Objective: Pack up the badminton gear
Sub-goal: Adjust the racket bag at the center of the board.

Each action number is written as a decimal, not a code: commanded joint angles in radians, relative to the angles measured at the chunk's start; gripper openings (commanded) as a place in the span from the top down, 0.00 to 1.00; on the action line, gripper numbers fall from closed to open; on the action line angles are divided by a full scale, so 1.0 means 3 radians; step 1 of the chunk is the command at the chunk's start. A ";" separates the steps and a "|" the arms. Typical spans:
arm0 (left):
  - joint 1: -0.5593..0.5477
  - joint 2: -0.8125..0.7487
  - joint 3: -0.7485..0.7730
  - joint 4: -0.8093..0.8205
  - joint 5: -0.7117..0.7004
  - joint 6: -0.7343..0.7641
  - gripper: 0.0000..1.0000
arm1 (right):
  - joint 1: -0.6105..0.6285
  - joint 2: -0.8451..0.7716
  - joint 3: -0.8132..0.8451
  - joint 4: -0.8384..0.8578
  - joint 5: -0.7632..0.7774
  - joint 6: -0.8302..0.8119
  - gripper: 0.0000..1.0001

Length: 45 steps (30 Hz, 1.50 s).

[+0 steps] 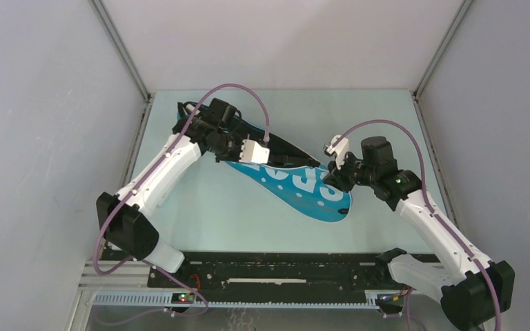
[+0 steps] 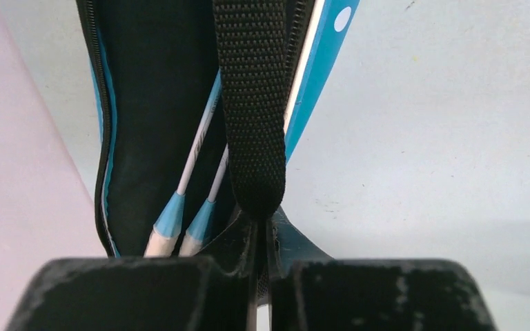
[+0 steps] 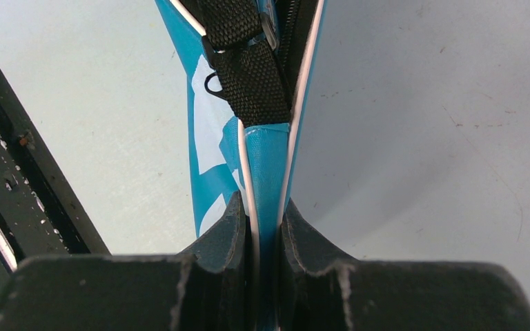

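**Both grippers on the bag, rackets tucked in, closing it looks like what's left**

Starting closest to the bases: the right gripper (image 3: 266,231) is pressed together on the blue rim of the racket bag (image 1: 303,189), with the white piping squeezed between its fingers, at the fat end. That arm comes in from the near right, forearm angled toward the middle of the table (image 1: 200,221).

The bag is held up on its edge, and its long axis runs diagonally from near right to far left. So the right arm is nearer the wide end and the left arm the far, narrow half.

Further back, the left gripper (image 2: 262,234) is nipped onto the black strap (image 2: 248,103), with hardly any gap showing. Its arm stretches up the left side, wrist bent back over the bag. Past its fingers the mouth gapes, and two rackets (image 2: 169,222) sit inside with their handles toward that gripper.

My guess is that whatever closes the bag has to travel along that diagonal, with one end held taut.
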 commanded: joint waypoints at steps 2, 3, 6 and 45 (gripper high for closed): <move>0.0021 0.0084 0.0405 -0.0265 -0.0068 0.0117 1.00 | 0.0023 0.0071 -0.0118 -0.0179 0.0168 -0.0251 1.00; 0.0019 0.0105 0.0455 -0.0302 -0.0079 0.0119 1.00 | 0.0023 0.0073 -0.0118 -0.0182 0.0166 -0.0249 1.00; 0.0016 0.0121 0.0585 -0.0386 -0.0127 0.0164 1.00 | 0.0023 0.0075 -0.0118 -0.0179 0.0168 -0.0249 1.00; 0.0107 0.1481 0.2406 0.0210 -0.0488 0.1285 0.96 | 0.0536 -0.0011 -0.0118 -0.0217 0.0493 -0.0526 1.00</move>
